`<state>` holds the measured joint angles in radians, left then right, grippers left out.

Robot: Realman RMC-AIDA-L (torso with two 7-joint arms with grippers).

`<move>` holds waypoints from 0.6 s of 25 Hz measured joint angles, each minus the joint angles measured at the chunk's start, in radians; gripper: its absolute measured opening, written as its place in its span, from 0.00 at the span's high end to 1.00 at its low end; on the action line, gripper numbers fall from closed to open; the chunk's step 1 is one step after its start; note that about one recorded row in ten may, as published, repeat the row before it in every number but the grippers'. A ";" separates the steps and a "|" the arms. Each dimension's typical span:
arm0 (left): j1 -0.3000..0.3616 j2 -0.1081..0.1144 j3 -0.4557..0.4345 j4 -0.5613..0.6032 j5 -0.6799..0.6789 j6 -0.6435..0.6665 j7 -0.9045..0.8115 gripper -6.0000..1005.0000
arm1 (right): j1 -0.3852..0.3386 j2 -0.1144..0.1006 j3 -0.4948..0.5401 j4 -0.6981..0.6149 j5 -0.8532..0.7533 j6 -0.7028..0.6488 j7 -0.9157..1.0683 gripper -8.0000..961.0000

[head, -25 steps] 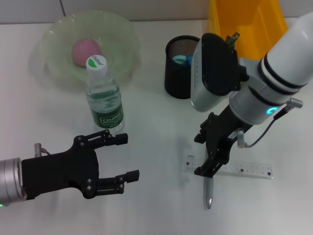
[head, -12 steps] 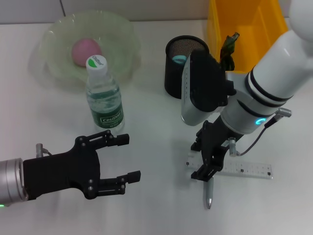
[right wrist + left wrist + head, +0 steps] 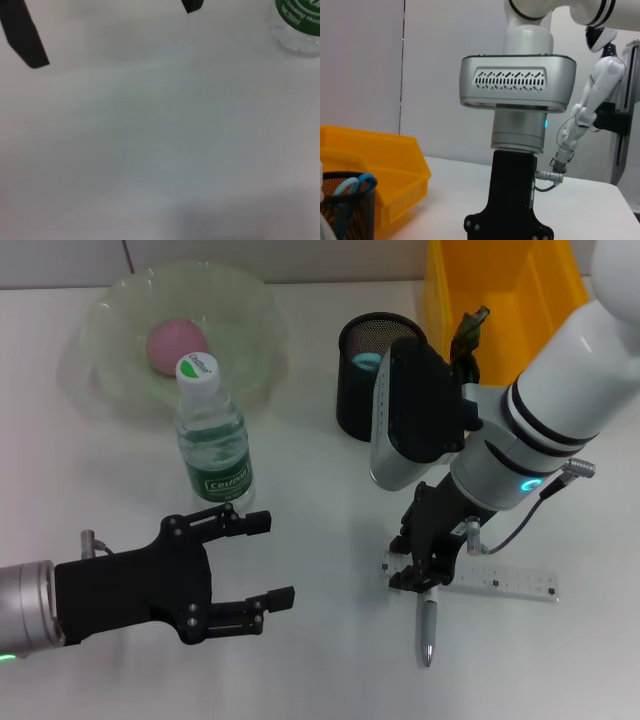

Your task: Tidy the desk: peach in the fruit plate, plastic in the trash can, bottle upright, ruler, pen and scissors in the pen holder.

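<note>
Since a second ago the right hand (image 3: 420,565) has slid down and left over the near end of the ruler (image 3: 500,585), just above the pen (image 3: 427,630) at lower right of the tabletop (image 3: 320,540); whether its fingers are clenched I cannot tell. At lower left the left hand (image 3: 255,565) hangs spread, grasping nothing. Up top sit the trash can (image 3: 520,290), the fruit plate (image 3: 120,350) with the peach (image 3: 175,343), the pen holder (image 3: 362,390) with the scissors (image 3: 368,362), and the upright bottle (image 3: 212,435).

peach (image 3: 176,342) in fruit plate (image 3: 245,300) | bottle (image 3: 212,438) upright | pen (image 3: 428,630), ruler (image 3: 505,585) flat on desk (image 3: 320,540)
</note>
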<state>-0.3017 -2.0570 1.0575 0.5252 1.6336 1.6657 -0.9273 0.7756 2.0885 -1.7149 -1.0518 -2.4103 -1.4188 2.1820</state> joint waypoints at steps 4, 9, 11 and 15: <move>-0.002 0.000 0.002 0.002 0.000 0.000 -0.002 0.19 | -0.011 0.000 0.003 -0.020 0.002 -0.004 0.004 0.59; -0.005 0.000 0.000 0.006 0.000 0.001 -0.004 0.19 | -0.036 -0.003 0.023 -0.085 0.001 -0.022 0.020 0.60; -0.005 0.000 0.000 0.006 0.000 0.001 -0.004 0.19 | -0.045 -0.003 0.036 -0.111 -0.001 -0.027 0.025 0.60; -0.005 0.000 -0.003 0.006 0.000 0.005 -0.004 0.19 | -0.081 -0.006 0.149 -0.243 -0.007 -0.040 0.056 0.59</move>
<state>-0.3071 -2.0571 1.0547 0.5308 1.6336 1.6710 -0.9317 0.6947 2.0828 -1.5655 -1.2944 -2.4173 -1.4586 2.2385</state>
